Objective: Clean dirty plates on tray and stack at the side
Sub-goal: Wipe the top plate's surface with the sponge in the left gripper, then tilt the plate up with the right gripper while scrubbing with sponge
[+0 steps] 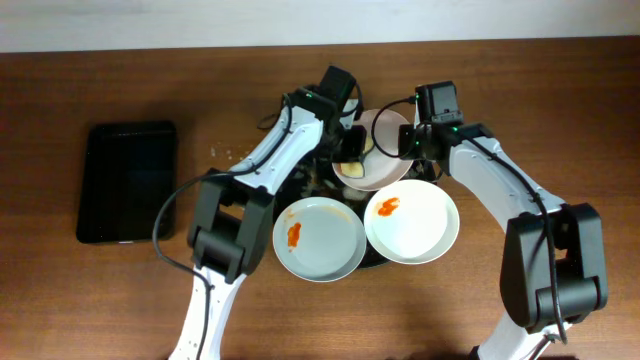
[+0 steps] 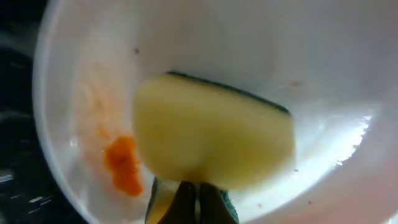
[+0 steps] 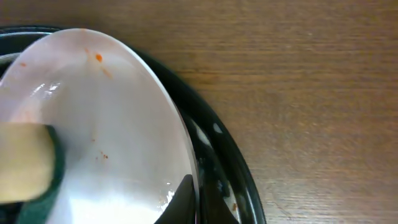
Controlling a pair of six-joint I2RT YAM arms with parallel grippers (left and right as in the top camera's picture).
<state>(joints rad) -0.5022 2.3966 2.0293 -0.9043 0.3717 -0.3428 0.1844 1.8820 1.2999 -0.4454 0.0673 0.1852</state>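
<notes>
Our left pincer (image 1: 351, 152), on an arm stretched from the lower left toward the upper middle of the overhead frame, pinches the yellow sponge (image 2: 211, 137). It presses the sponge against the tilted plate (image 1: 386, 170), just beside an orange sauce smear (image 2: 122, 163). Our right pincer (image 1: 408, 140), its arm bent in from the lower right, is clamped on that plate's right rim. The plate sits over the upper part of the round black tray (image 3: 229, 171). 2 more smeared plates lie lower in the frame, the left front plate (image 1: 318, 238) and the right front plate (image 1: 412, 222), on the tray's lower edge above the wooden surface (image 1: 560, 120).
</notes>
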